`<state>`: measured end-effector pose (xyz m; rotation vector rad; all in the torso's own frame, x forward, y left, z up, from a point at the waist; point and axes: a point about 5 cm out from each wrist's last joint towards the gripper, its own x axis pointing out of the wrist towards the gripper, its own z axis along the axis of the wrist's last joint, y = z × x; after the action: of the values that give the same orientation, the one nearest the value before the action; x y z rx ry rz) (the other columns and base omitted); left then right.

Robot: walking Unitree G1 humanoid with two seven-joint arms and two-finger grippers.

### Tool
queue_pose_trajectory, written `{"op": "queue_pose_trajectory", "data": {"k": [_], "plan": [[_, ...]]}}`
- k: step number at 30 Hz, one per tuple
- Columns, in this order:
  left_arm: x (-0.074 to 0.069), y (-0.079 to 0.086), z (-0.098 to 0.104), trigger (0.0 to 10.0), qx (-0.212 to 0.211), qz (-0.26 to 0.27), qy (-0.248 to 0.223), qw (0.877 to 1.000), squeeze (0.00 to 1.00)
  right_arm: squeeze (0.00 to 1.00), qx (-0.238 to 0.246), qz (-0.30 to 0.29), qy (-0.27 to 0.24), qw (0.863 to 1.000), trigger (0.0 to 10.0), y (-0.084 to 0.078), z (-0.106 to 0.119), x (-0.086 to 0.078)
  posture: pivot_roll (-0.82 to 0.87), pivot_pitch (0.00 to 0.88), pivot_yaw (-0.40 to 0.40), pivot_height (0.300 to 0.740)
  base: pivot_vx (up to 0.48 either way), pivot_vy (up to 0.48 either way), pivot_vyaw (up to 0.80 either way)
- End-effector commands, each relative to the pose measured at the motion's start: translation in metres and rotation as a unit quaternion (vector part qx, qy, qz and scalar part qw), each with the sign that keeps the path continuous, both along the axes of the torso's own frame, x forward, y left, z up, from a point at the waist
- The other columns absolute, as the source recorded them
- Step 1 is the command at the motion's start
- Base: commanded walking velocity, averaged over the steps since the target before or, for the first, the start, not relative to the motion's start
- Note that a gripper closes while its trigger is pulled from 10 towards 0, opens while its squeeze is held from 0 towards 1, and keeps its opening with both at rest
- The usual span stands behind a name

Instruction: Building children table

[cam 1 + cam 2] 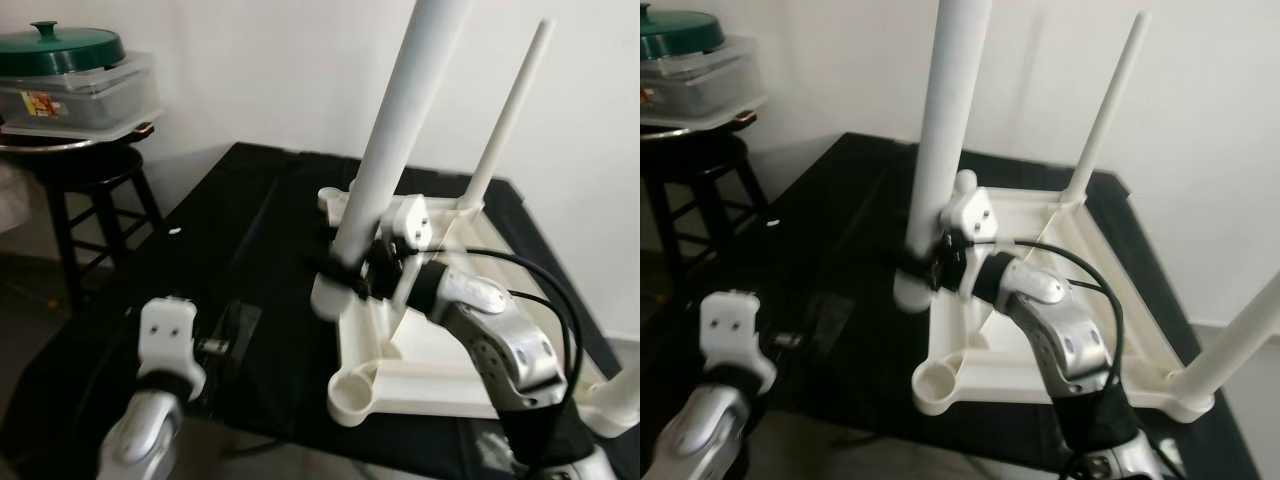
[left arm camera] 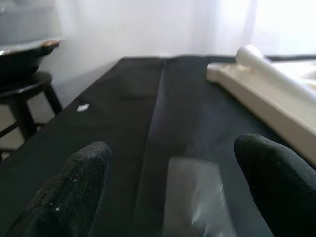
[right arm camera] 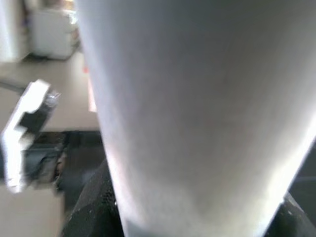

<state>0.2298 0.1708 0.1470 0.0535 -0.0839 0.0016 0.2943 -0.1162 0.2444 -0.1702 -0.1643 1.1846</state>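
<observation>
While the upside-down white plastic tabletop (image 1: 420, 360) sits on the black cloth (image 1: 250, 250), a thick white leg tube (image 1: 940, 130) is clamped upright by the right gripper (image 1: 935, 268); the left gripper (image 2: 173, 192) is held open, empty.

You have one white tabletop (image 1: 1110, 330) lying upside down on the black surface (image 1: 260, 250). Four white legs: near one (image 1: 940, 140), far one (image 1: 1108, 110), right one (image 1: 1240, 340), one lying on the tabletop. One dark stool (image 1: 95, 190), one green lid (image 1: 60, 48).

Silver arms with white wrist blocks; black cables loop beside the right claw (image 1: 352, 268); left claw (image 2: 173, 187) fingers black.
</observation>
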Motion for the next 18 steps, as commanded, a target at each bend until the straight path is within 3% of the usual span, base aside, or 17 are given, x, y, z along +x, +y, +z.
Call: {"op": "queue_pose_trajectory", "data": {"k": [1,5,9,11,13,18], "plan": [[-0.002,0.0,0.0,10.0,0.011,-0.003,0.0,1.0,0.0,0.0,-0.008,0.04,0.0,0.999,10.0,-0.003,0.005,-0.005,0.0,0.061,-0.088,0.74,0.0,0.0,0.0],[-0.01,0.001,0.001,10.0,0.028,-0.001,0.003,1.0,0.0,0.0,-0.024,0.15,0.042,0.988,10.0,-0.017,0.011,-0.018,0.0,0.11,-0.085,0.74,0.0,0.0,-0.6],[-0.013,0.001,0.002,10.0,0.038,-0.004,0.004,0.999,0.0,0.0,-0.04,0.18,0.053,0.981,10.0,-0.02,0.009,-0.018,0.01,0.14,-0.078,0.74,0.0,0.0,-0.8],[-0.021,0.001,0.006,10.0,0.058,-0.012,0.002,0.998,0.0,0.0,-0.064,0.201,0.057,0.976,10.0,-0.019,0.006,-0.017,0.01,0.177,-0.071,0.74,0.0,0.0,-0.8],[-0.024,0.001,0.007,10.0,0.061,-0.013,0.003,0.998,0.0,0.0,-0.057,0.211,0.062,0.974,10.0,-0.015,0.007,-0.016,0.01,0.2,-0.066,0.74,0.0,0.0,-0.8],[-0.029,0.002,0.012,10.0,0.063,-0.014,0.005,0.998,0.0,0.0,-0.061,0.261,0.046,0.962,10.0,0.001,0.013,-0.019,0.01,0.243,-0.059,0.74,0.0,0.0,0.0]]}}
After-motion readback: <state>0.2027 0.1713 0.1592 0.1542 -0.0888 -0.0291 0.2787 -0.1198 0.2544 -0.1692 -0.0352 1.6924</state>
